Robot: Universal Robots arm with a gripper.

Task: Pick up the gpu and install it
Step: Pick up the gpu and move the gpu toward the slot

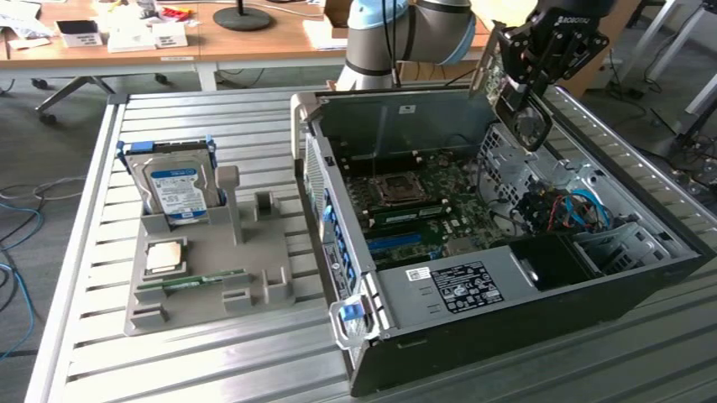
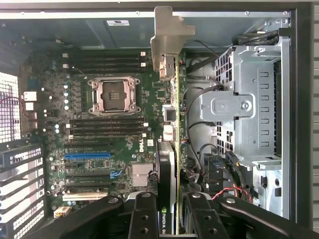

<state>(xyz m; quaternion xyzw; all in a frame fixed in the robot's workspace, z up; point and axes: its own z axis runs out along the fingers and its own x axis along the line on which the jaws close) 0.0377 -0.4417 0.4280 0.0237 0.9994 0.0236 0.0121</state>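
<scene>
My gripper point(image 1: 526, 84) hangs over the open computer case point(image 1: 627, 277), at its back right in the exterior view, shut on the gpu point(image 1: 529, 124). The card hangs below the fingers, dark face outward, above the case's drive bay side. In the wrist view the gpu point(image 2: 172, 99) is seen edge-on as a thin green board with its silver bracket point(image 2: 167, 35) at the far end. The black fingers point(image 2: 144, 216) clamp it from both sides. Beneath it lie the motherboard point(image 2: 109, 99) and a blue slot point(image 2: 87, 155).
A grey holder point(image 1: 264, 290) on the slatted table, at the exterior view's left, carries a hard drive point(image 1: 177, 189), a CPU point(image 1: 166, 256) and a RAM stick point(image 1: 207, 280). A silver drive cage point(image 2: 249, 104) and loose cables sit inside the case beside the card.
</scene>
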